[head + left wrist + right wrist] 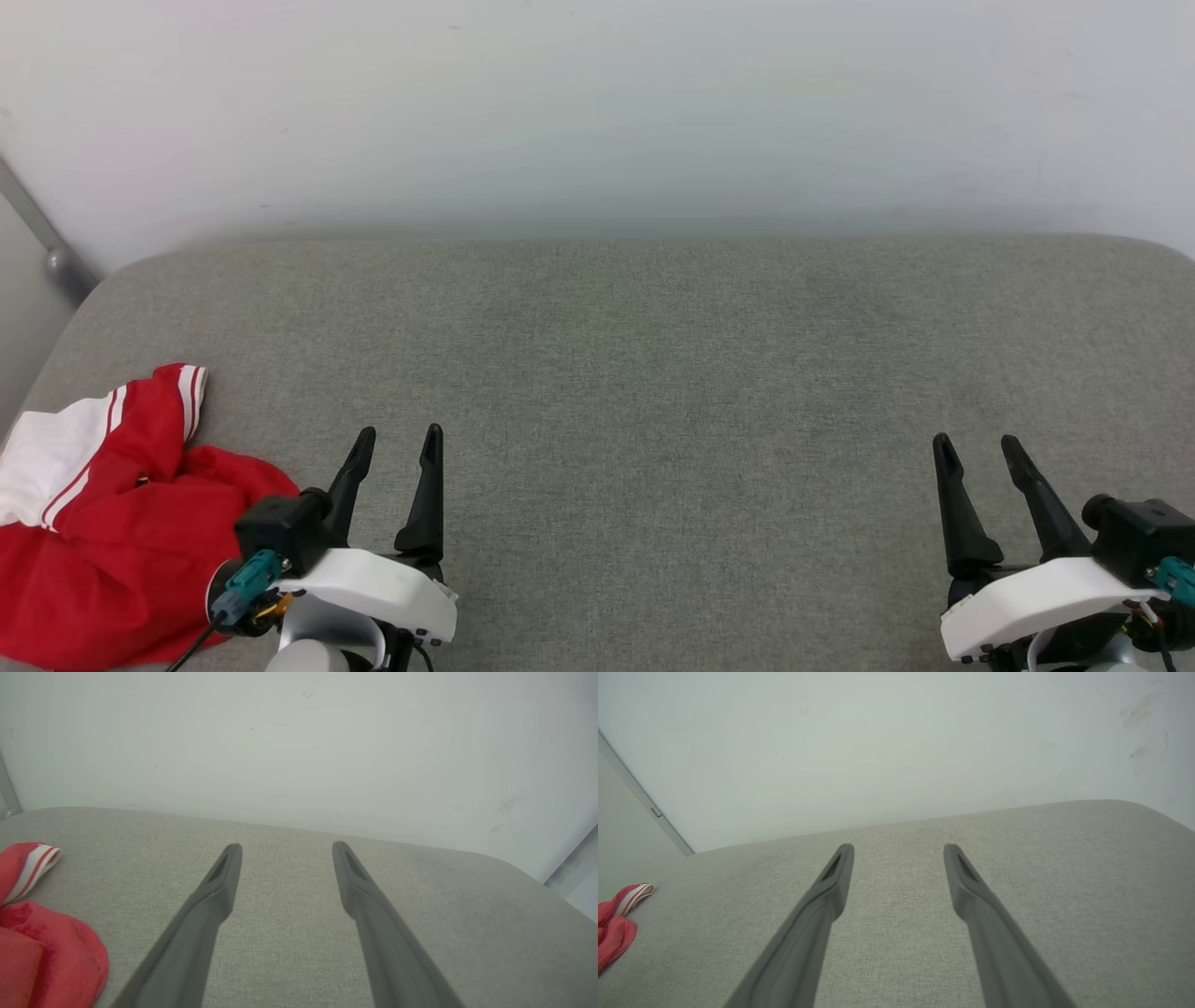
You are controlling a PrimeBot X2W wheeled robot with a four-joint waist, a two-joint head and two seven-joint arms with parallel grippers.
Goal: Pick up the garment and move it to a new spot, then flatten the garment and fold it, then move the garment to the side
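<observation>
Grey upholstered surface [653,373], one crumpled garment [121,551], four fingers [428,495] spread

I see a grey fabric-covered bench [653,373] with rounded far corners and an even weave. A white wall [597,112] stands right behind it, meeting its far edge. At the far left a grey metal pole [47,243] slants down along the wall. In the right wrist view I make out faint scuffs [1139,714] high on the wall.
</observation>
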